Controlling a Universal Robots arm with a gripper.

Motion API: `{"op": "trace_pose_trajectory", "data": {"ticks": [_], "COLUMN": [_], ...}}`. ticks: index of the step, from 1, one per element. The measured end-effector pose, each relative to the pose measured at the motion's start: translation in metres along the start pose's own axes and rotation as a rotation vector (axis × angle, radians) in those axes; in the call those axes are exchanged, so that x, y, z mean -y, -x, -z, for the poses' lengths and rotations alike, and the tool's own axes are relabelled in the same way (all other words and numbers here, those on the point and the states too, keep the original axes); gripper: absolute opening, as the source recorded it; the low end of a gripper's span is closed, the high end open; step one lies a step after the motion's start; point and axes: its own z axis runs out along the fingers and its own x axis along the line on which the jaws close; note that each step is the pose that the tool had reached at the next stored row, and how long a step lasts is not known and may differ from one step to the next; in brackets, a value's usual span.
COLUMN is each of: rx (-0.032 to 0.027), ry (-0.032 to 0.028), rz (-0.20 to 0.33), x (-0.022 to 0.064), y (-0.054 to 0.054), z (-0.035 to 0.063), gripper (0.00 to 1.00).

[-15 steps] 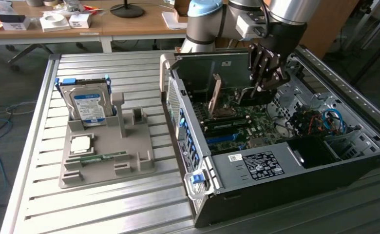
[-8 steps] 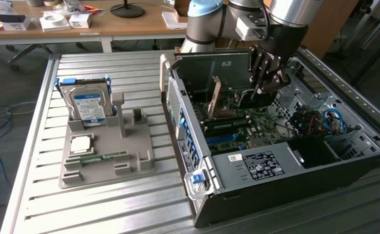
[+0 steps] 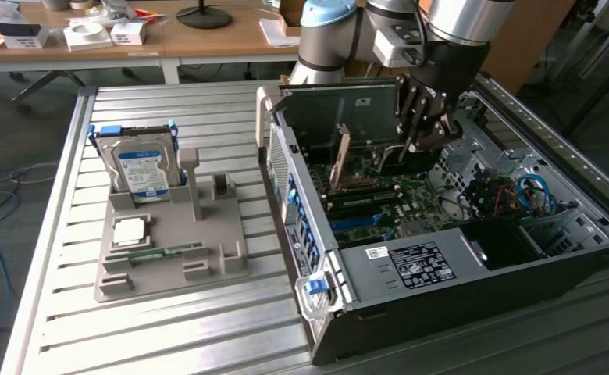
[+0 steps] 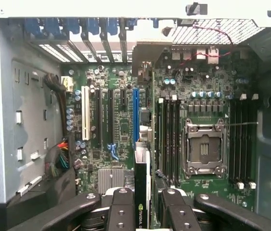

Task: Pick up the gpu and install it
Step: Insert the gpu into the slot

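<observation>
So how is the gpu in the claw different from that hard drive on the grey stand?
The gpu is a thin dark card; the hard drive is a silver box with a blue label. The gpu is gripped in the claw over the open computer case; the hard drive stands in the grey holder outside it. Both stand on edge.

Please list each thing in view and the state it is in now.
gripper, shut on the gpu.
gpu, held edge-on over the motherboard.
computer case, side open.
hard drive, upright in holder.
memory stick, lying flat in holder.
</observation>
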Motion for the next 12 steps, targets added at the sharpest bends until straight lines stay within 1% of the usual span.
{"op": "trace_pose_trajectory", "data": {"ticks": [3, 8, 12], "rx": [-0.0001, 0.0000, 0.0000], "ry": [0.0001, 0.0000, 0.0000], "rz": [0.000, 0.001, 0.000], "x": [-0.0009, -0.0007, -0.0015], "y": [-0.0014, -0.0082, -0.0089], "z": [-0.0017, -0.0064, -0.0080], "gripper": [0.26, 0.26, 0.26]}}
